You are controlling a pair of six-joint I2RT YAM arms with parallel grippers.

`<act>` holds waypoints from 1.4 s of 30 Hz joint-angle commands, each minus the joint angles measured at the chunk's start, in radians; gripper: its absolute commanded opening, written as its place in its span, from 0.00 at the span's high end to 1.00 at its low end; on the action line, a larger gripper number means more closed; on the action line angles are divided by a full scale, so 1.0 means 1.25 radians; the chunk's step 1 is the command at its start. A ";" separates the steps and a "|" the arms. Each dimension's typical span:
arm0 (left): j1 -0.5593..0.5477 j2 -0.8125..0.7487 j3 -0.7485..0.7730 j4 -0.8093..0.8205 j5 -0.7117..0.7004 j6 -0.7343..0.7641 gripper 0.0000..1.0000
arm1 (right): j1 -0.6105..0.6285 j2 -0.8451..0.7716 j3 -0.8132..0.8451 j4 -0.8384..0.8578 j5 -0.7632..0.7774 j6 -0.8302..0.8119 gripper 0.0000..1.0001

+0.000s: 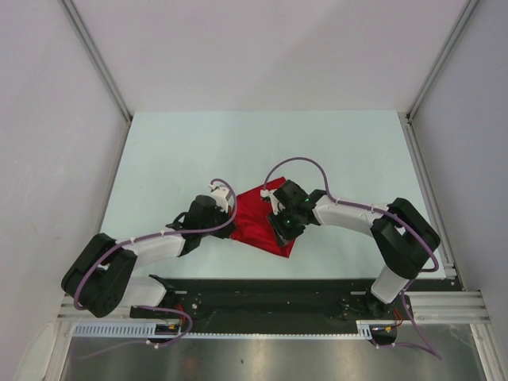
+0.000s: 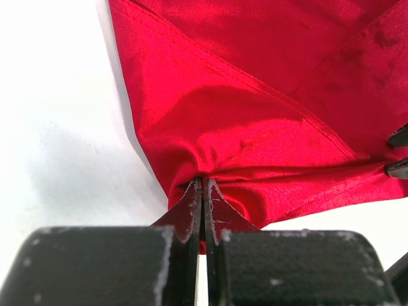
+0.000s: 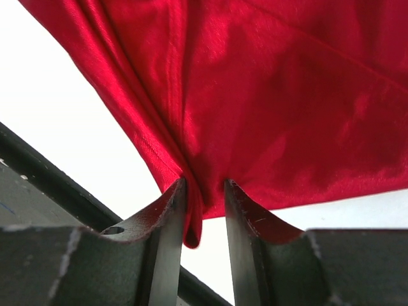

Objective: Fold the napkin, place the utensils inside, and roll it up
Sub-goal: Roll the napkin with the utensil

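Note:
The red napkin [image 1: 255,213] lies bunched on the table between my two grippers. My left gripper [image 1: 231,228] is shut on its left edge; in the left wrist view the jaws [image 2: 204,186] pinch a gathered fold of the cloth [image 2: 242,108]. My right gripper [image 1: 284,232] is at the napkin's right corner. In the right wrist view its fingers [image 3: 204,188] stand apart, with a fold of the napkin [image 3: 274,108] hanging between them against the left finger. The utensils are out of view.
The pale table [image 1: 198,151] stretches beyond the napkin. A black rail [image 1: 262,290] runs along the near edge and also shows in the right wrist view [image 3: 38,169]. Frame posts stand at the back corners.

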 commanded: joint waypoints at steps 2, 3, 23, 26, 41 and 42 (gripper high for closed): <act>0.006 -0.012 0.022 -0.027 -0.011 -0.001 1.00 | -0.006 -0.037 -0.022 -0.049 0.011 0.033 0.59; 0.006 -0.012 0.022 -0.025 -0.009 -0.003 1.00 | -0.006 -0.063 -0.019 -0.053 0.011 0.032 0.55; 0.011 -0.015 0.029 -0.033 0.005 -0.038 1.00 | 0.124 0.015 0.076 0.348 0.065 -0.186 0.18; 0.013 -0.020 0.025 -0.030 0.007 -0.043 1.00 | 0.124 0.062 0.095 0.370 0.035 -0.204 0.18; 0.016 -0.027 0.025 -0.028 0.021 -0.048 1.00 | 0.101 0.150 0.103 0.443 -0.029 -0.247 0.19; 0.015 -0.027 0.025 -0.028 0.021 -0.049 1.00 | 0.098 0.155 0.106 0.437 -0.037 -0.247 0.19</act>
